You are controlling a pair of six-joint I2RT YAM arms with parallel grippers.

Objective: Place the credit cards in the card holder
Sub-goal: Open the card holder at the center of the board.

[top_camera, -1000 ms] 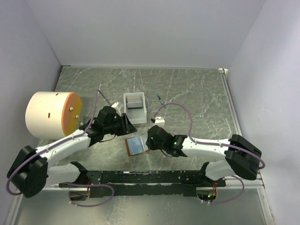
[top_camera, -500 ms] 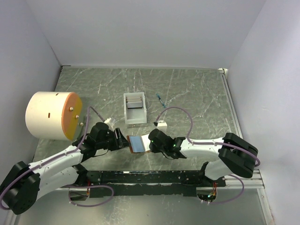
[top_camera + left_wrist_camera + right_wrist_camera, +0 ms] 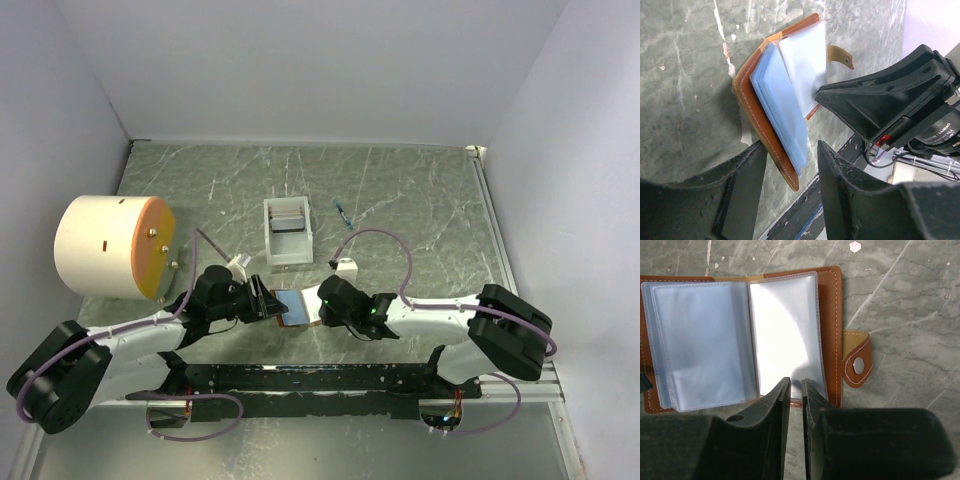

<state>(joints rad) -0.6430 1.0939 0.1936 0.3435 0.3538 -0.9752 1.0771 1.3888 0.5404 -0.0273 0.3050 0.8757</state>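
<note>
The card holder (image 3: 292,305) lies open on the table, brown leather with pale blue-grey sleeves (image 3: 705,340) and a snap tab (image 3: 858,365). My left gripper (image 3: 264,299) is open. Its jaws straddle the holder's left cover corner (image 3: 785,100) without closing on it. My right gripper (image 3: 318,305) is shut, with only a thin gap, and its tips (image 3: 796,385) rest at the near edge of the holder's right page. The holder's brown edge shows between them. The credit cards (image 3: 287,222) lie stacked, dark and grey, in the white box (image 3: 288,255) behind the holder.
A big pale cylinder with an orange face (image 3: 110,245) stands at the left. A small white block (image 3: 345,267) and a small blue item (image 3: 343,210) lie behind the right arm. The black base rail (image 3: 300,380) runs along the near edge. Walls close three sides.
My left gripper has come down from beside the white box to the holder's left edge. The holder has shifted a little toward the back. The right gripper stayed on it.
</note>
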